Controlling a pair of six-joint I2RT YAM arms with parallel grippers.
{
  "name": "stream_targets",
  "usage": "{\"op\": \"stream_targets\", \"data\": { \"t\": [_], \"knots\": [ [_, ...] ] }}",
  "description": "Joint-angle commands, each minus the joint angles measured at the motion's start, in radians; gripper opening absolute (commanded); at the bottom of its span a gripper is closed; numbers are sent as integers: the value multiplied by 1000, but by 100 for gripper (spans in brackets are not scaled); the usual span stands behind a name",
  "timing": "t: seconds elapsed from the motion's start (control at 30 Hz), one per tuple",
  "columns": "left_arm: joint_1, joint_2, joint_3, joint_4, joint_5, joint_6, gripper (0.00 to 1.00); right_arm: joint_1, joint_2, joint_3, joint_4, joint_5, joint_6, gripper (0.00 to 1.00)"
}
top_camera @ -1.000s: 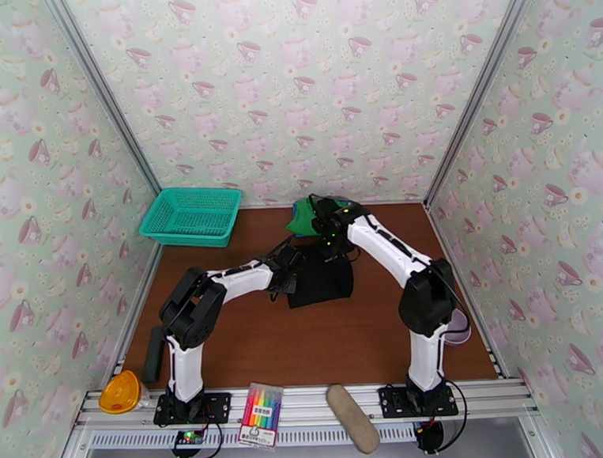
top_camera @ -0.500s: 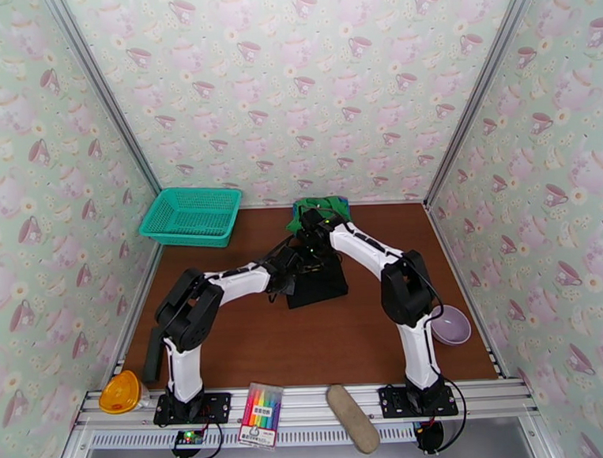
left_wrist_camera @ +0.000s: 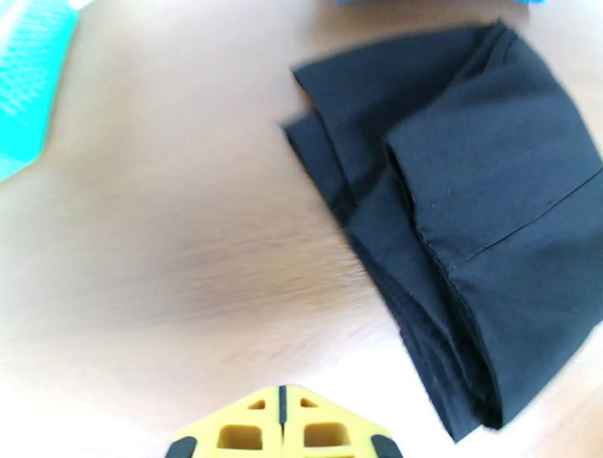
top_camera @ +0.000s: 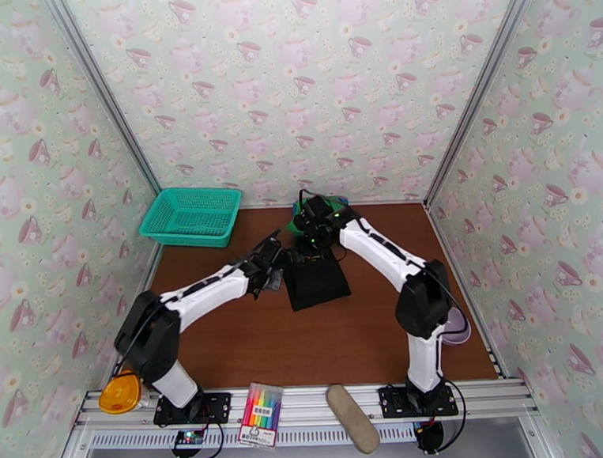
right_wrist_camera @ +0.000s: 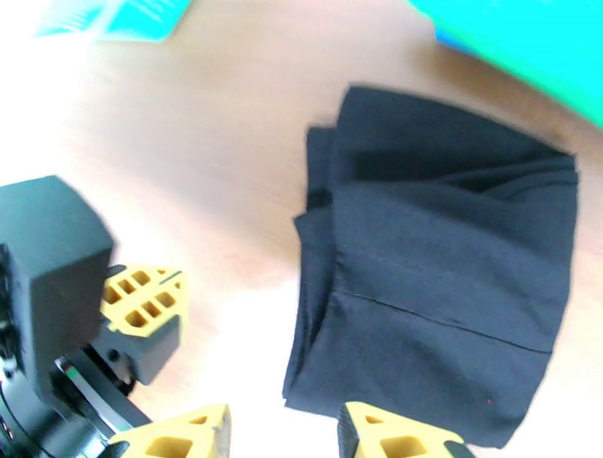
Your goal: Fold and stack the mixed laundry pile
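now, left gripper (left_wrist_camera: 280, 422): your yellow fingers are clenched together with nothing between them, hovering over bare table (left_wrist_camera: 188, 226).
right gripper (right_wrist_camera: 283, 437): released, fingers standing apart and empty.
black shirt (left_wrist_camera: 467, 226): lying folded and flat on the table, ahead and to the right of your left gripper, apart from it; directly ahead of your right gripper, its near edge just past the fingertips.
green cloth (right_wrist_camera: 528, 53): beyond the black shirt's far edge as seen from your right gripper.
basket (top_camera: 192, 216): well off to the left of your left gripper, at the back corner.
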Motion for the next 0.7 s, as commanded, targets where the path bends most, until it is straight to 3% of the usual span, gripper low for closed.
{"op": "stream_targets", "data": {
  "t": [0.0, 0.07, 0.17, 0.27, 0.67],
  "knots": [
    [22, -97, -36, -54, -50, 29, 1, -12, -52, -35, 8, 27, 21, 40],
    [30, -142, -55, -60, -49, 29, 1, -25, -49, -80, 37, 22, 18, 32],
    [35, -194, -85, -61, -43, 20, 1, -28, -15, -175, 106, 13, 16, 12],
    [37, -219, -114, -58, -32, 5, 1, -18, 13, -297, 213, -29, 43, 1],
    [25, -250, -183, -68, -5, -61, 1, 31, -41, -700, 472, -29, 136, 0]
  ]
}}
